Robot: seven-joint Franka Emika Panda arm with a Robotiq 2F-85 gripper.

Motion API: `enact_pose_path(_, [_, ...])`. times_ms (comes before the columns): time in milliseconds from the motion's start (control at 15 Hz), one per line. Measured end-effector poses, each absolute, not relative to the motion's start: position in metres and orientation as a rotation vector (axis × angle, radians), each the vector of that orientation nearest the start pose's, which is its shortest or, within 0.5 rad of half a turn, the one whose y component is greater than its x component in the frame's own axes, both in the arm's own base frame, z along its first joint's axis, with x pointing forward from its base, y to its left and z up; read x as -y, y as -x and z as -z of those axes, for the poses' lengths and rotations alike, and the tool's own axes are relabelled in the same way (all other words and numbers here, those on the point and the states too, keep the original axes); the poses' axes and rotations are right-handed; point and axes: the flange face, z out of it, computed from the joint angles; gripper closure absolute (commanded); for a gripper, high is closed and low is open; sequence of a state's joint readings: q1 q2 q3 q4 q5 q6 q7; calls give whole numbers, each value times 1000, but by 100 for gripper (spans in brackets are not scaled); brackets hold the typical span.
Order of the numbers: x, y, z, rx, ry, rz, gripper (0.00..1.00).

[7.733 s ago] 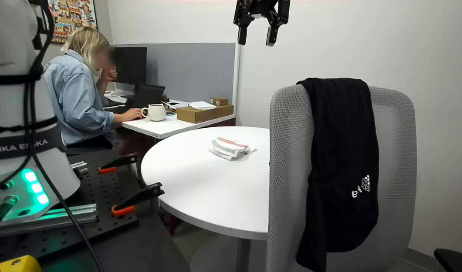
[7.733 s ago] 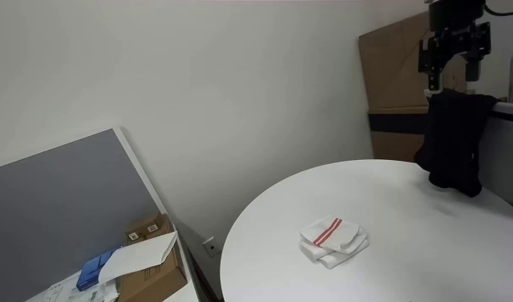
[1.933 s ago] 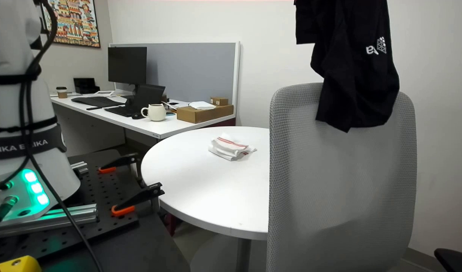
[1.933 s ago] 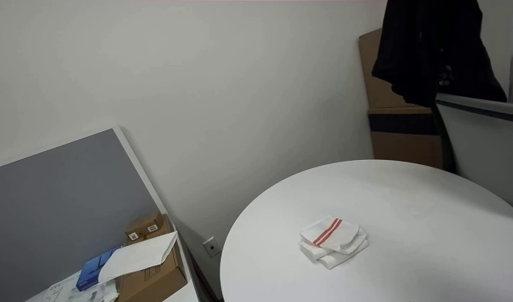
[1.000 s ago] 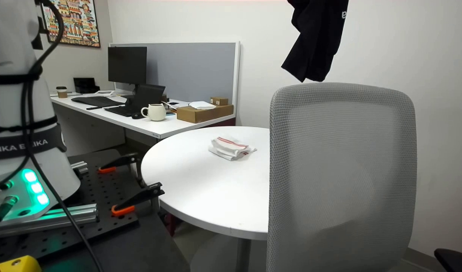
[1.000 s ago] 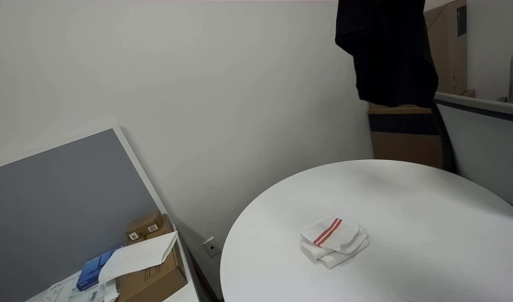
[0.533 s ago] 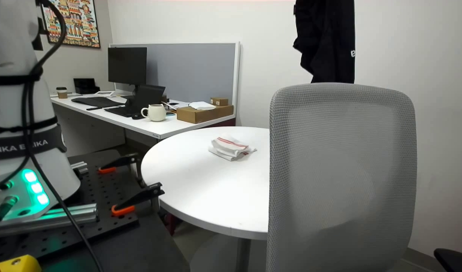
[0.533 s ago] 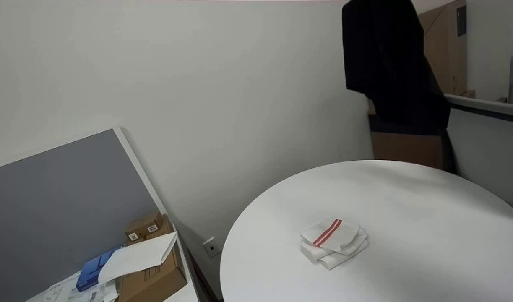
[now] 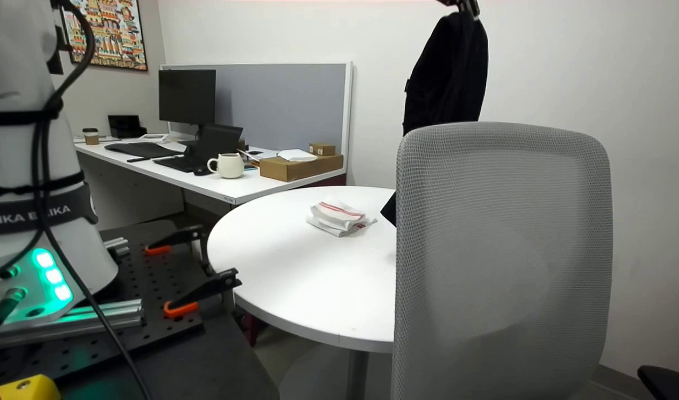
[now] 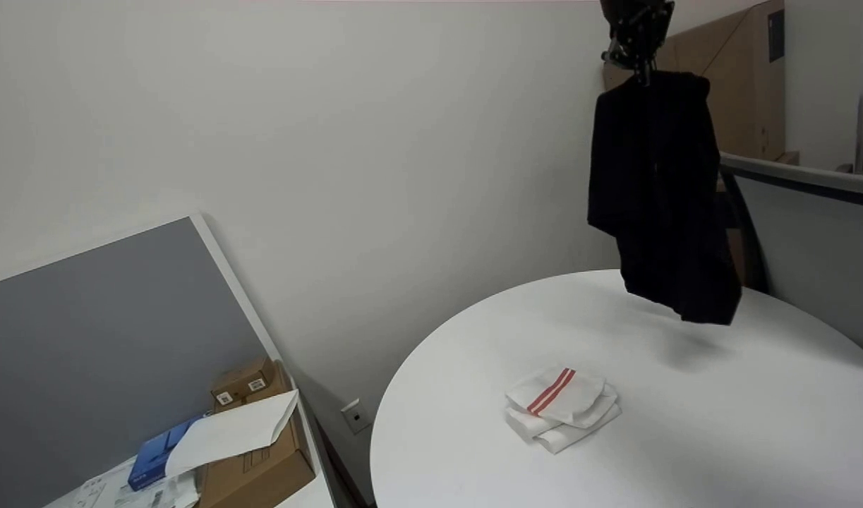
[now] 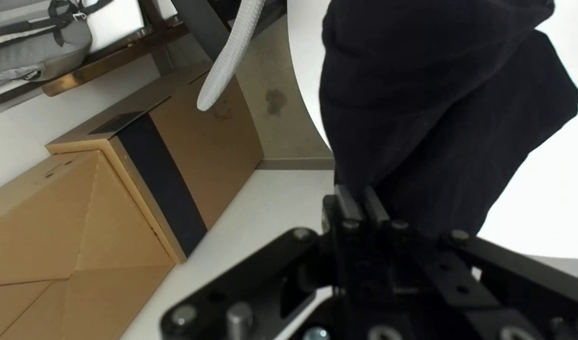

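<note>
My gripper (image 11: pixel 357 196) is shut on the upper end of a black cloth garment (image 11: pixel 426 94), with the fabric pinched between its fingertips. In an exterior view the garment (image 10: pixel 660 197) hangs in folds from the gripper (image 10: pixel 644 79), its lower end just above the far right of the round white table (image 10: pixel 459 423); a shadow lies under it. In an exterior view the gripper (image 9: pixel 468 11) shows at the top edge, and the grey chair hides much of the garment (image 9: pixel 447 78). A folded white cloth with red stripes (image 10: pixel 562 398) lies on the table, apart from the garment.
A grey mesh chair back (image 9: pixel 506 250) stands at the table's edge, close to the garment. Large cardboard boxes (image 11: pixel 203 146) stand near the wall. A desk (image 9: pixel 245 186) with a white mug (image 9: pixel 228 165) and a brown box (image 9: pixel 300 166) adjoins the table.
The gripper, open above the garment on the chair back several seconds ago, has closed on it and lifted it off. Over the last half second the garment has come down above the table.
</note>
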State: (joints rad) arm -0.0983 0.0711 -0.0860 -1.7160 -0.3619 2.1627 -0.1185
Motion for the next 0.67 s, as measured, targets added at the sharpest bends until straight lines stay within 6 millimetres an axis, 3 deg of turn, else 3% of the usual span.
enact_pose_path(267, [131, -590, -516, 204, 3498, 457, 99])
enact_pose_path(533, [120, -565, -478, 289, 3489, 398, 99])
enact_pose_path(600, [116, -558, -471, 313, 3489, 385, 70])
enact_pose_path(667, [114, -551, -464, 333, 3488, 368, 69])
